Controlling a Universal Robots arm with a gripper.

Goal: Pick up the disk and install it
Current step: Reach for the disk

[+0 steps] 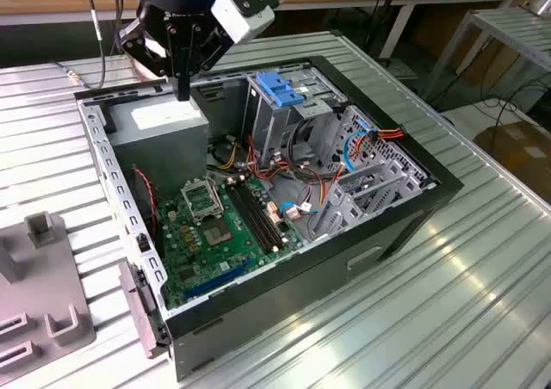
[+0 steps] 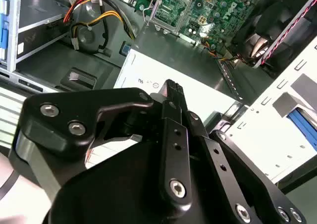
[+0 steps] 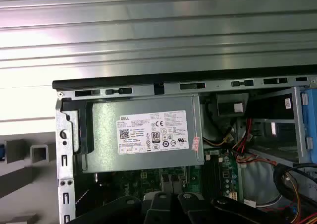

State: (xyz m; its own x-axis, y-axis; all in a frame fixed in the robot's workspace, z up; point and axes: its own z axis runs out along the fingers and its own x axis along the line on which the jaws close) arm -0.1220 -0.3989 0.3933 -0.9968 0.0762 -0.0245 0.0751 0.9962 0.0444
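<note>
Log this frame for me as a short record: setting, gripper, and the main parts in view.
setting: open computer case lying on a slatted metal table
gripper: shut, nothing in it, hanging over the power supply
power supply: grey box with a white label, in a corner of the case
drive cage: blue latch on top
motherboard: green, exposed
beside case: grey fixture, on the exterior view's left

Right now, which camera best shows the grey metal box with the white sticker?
First wrist view: the grey metal box lies whole, sticker face-on. The exterior view shows it slanted; in the second wrist view the gripper hides part.
</note>
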